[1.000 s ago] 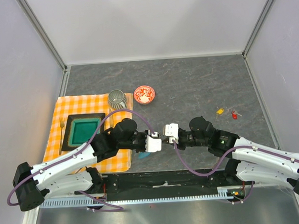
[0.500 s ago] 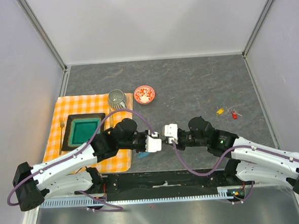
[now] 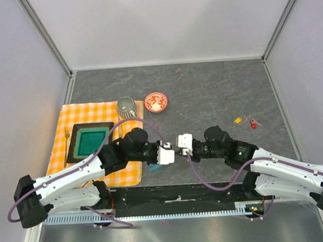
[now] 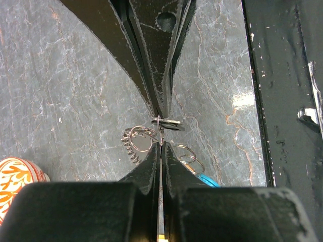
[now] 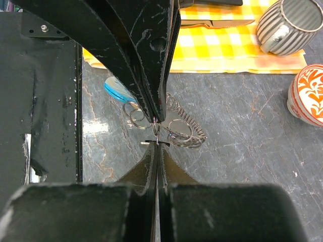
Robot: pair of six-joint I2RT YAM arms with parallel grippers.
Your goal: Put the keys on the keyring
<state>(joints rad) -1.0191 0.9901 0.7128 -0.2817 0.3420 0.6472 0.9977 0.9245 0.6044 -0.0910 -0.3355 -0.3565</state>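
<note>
Two robot arms meet tip to tip over the near middle of the grey table [image 3: 203,91], working to thread keys onto a ring. The left gripper [image 4: 160,147] is pinched tight on a wire loop of the keyring [image 5: 182,135], whose coils hang between the arms and well above the table, its blue tag [image 5: 117,91] trailing toward the arm bases. The right gripper [image 5: 157,146], its claw likewise pressed together, appears to hold the black key [image 4: 170,123] edge-on against that loop, though the piece is too small to tell for certain. The yellow key [image 3: 237,120] and the red key [image 3: 253,124] lie side by side on the table, well apart to the right and not yet threaded. The step in hand looks to be feeding the key's hole onto the ring's free end; done well, that calls for the left arm to hold the loop steady while the right makes small, slow corrections, so the thin wire neither springs away nor slips the grip.
</note>
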